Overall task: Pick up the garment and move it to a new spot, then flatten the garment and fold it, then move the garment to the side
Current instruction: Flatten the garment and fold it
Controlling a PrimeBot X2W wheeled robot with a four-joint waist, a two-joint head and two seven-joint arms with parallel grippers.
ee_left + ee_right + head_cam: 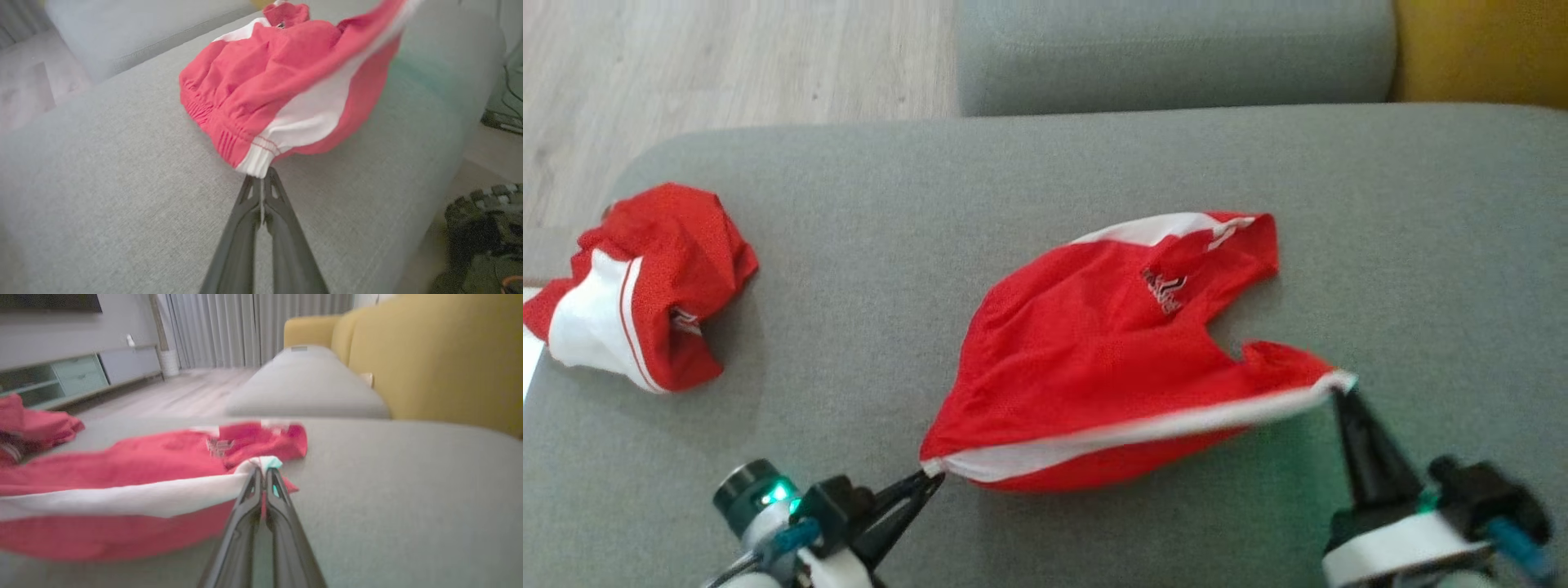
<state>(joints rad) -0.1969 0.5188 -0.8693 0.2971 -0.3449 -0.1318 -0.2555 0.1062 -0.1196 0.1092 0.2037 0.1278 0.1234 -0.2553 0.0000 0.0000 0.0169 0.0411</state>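
garment (1111,343) sits mid-frame on the grey sofa cushion (849,204). left end effector (931,478) and right end effector (1339,394) are both clenched on the ends of its white side stripe. the robot should probably pull them apart evenly, keep the stripe taut, then lower it flat.

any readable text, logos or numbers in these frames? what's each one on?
Nothing reads as words or numbers.
On the spread red garment: a dark-and-white print, too blurred to read.
On the crumpled red garment: a small print, too small and creased to read.
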